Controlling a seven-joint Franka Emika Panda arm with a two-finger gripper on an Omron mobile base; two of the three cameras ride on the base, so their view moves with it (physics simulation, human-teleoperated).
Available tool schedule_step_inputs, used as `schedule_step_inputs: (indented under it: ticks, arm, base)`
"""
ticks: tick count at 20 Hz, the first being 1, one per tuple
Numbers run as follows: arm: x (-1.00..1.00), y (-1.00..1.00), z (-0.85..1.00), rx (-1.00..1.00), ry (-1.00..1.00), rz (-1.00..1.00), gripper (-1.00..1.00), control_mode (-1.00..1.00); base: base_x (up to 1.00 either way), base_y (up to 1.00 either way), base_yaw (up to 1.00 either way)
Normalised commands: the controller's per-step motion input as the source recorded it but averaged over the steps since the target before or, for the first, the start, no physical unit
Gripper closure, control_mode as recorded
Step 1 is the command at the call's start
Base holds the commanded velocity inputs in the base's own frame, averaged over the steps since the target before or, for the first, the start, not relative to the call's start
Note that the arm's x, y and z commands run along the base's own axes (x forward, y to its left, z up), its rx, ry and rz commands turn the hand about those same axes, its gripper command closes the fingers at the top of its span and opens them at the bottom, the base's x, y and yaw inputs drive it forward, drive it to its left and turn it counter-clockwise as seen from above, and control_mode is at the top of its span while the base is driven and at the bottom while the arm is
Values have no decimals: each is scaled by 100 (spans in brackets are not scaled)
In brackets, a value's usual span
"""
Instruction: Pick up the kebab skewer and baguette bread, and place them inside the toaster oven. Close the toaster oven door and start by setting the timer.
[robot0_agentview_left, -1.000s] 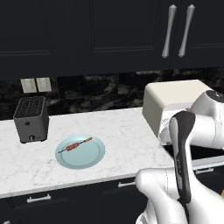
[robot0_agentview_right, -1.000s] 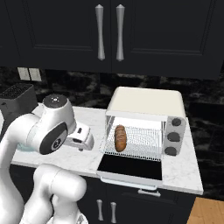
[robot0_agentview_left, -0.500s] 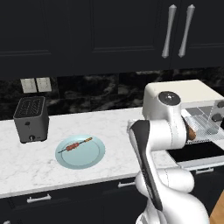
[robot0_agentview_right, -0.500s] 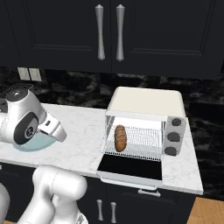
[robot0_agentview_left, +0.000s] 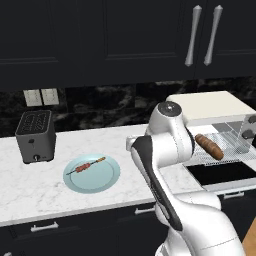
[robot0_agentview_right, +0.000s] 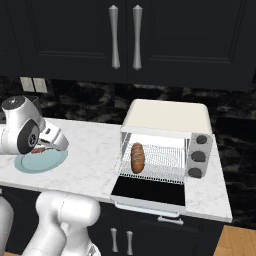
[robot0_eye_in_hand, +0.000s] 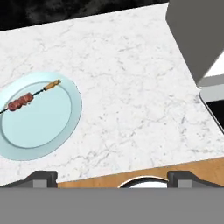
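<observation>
the skewer (robot0_agentview_left: 90, 165) lies flat across a pale blue plate (robot0_agentview_left: 107, 181), slanted, its meat chunks bunched toward one end and a short bare stick with an orange tip at the other; in the hand view the skewer (robot0_eye_in_hand: 31, 98) sits in the plate's far half, the chunks near the rim. it looks light, stiff and thin, so it probably rolls or pivots easily if nudged, and a pinch on the bare stick could slip. the better hold is likely across the chunks, where there is more bulk and the weight is centred, with the fingers closing square to the stick. the plate is shallow, so coming down from above should clear its rim.

the plate rests on the white marble surface (robot0_agentview_left: 60, 195), between a small dark toaster (robot0_agentview_left: 35, 136) and the arm. the bread (robot0_agentview_right: 137, 157) already lies on the wire rack inside the oven (robot0_agentview_right: 167, 141), well apart from the plate to the right. the door (robot0_agentview_right: 149, 193) is folded down flat, so the opening is free.

the pincer (robot0_eye_in_hand: 112, 175) stands wide apart and holds nothing; it hangs above the surface, near the plate but not over the skewer. judging by this, the bread step is done and the skewer pick comes next, then door and timer.
</observation>
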Motion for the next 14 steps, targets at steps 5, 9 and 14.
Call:
schedule_step_inputs:
  ticks: [5, 9, 14]
  arm:
    - [51, 30, -16, -13, 1, 31, -100, -100]
    - [41, 36, -31, -23, 0, 32, -100, -100]
    - [11, 41, -34, -32, 0, 31, -100, -100]
  base:
    - [0, 0, 0]
    - [0, 0, 0]
    - [0, 0, 0]
